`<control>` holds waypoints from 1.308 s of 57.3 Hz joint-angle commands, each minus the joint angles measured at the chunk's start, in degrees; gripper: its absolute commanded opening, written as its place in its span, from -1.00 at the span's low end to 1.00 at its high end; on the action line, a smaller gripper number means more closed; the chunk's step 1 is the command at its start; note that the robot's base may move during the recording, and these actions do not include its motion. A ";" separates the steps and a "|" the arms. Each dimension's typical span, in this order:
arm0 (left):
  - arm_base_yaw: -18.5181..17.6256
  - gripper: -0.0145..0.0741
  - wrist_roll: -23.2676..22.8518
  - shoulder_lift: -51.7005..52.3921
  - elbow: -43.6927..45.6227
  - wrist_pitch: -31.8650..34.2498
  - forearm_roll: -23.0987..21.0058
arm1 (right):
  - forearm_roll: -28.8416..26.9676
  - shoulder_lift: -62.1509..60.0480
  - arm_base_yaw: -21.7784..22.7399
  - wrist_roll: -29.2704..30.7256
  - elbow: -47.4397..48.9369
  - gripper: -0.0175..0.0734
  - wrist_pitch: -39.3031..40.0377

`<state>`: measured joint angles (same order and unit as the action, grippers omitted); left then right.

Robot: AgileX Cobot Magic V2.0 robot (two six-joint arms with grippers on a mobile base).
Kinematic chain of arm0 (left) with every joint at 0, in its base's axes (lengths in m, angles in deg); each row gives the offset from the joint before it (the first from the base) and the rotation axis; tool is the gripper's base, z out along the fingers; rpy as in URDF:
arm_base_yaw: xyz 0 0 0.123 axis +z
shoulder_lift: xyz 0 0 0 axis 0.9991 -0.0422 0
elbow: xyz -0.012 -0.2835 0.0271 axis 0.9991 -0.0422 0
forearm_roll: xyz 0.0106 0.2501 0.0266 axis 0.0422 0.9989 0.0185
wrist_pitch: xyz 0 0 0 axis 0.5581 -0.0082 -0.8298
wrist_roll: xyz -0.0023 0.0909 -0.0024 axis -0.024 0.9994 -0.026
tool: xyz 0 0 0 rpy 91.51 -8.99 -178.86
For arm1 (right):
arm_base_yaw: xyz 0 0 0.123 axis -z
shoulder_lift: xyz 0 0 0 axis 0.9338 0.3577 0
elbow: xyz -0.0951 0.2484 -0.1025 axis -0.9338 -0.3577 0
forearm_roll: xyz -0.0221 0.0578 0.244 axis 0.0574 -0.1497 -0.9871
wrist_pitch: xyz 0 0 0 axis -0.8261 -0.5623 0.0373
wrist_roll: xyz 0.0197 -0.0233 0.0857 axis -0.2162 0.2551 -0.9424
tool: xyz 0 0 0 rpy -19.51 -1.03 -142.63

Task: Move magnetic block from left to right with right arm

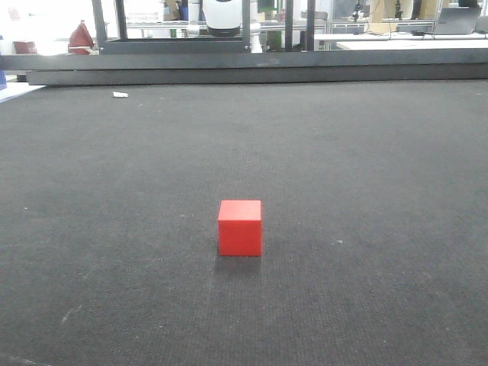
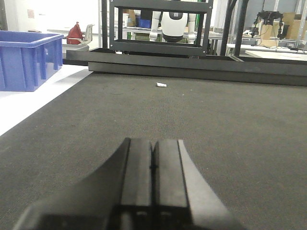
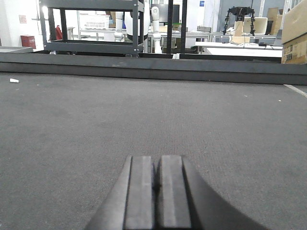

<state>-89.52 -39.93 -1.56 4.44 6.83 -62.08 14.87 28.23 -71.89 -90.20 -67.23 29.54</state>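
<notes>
Red block (image 1: 239, 228): plain matte cube, upright, resting flat on the dark mat, standing alone mid-surface.

The cube (image 1: 239, 227) is plain bright red all over. The surface (image 1: 366, 168) is dark charcoal grey with a fine woven grain and a few pale specks. The left hand (image 2: 153, 143) and right hand (image 3: 157, 160) are matt black. The crate (image 2: 26, 57) is blue, the scrap (image 1: 120, 94) white, and the cardboard box (image 3: 293, 33) tan.

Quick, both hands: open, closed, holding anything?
Left hand: closed, empty.
Right hand: closed, empty; the small bright-red cube sits free, not gripped.
</notes>
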 commanded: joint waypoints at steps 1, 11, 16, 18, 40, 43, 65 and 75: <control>-0.01 -0.96 0.01 0.68 -0.44 4.95 -0.27 | -0.09 -1.12 -0.10 0.73 0.09 -0.55 4.60; -0.01 -0.96 0.01 0.68 -0.44 4.95 -0.27 | -0.09 -1.12 -0.10 0.73 0.09 -0.55 4.60; -0.01 -0.96 0.01 0.68 -0.44 4.95 -0.27 | -0.09 -1.12 -0.10 0.73 0.09 -0.55 4.60; -0.01 -0.96 0.01 0.68 -0.44 4.95 -0.27 | -0.09 -1.12 -0.10 0.73 0.09 -0.55 4.60; -0.01 -0.96 0.01 0.68 -0.44 4.95 -0.27 | 0.05 -1.12 -0.10 0.73 1.14 -0.55 4.96; -0.01 -0.96 0.01 0.68 -0.44 4.95 -0.27 | 0.63 -1.07 -0.10 0.73 3.08 -0.55 2.24; -0.01 -0.96 0.01 0.68 -0.44 4.95 -0.27 | 0.37 15.12 -0.10 0.68 21.46 -0.55 -19.00; -0.01 -0.96 0.01 0.68 -0.44 4.95 -0.27 | -2.78 27.34 -0.16 0.64 27.29 -0.55 -19.84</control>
<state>-89.52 -39.93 -1.56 4.44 6.83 -62.08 13.45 50.31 -71.89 -90.20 -43.94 5.85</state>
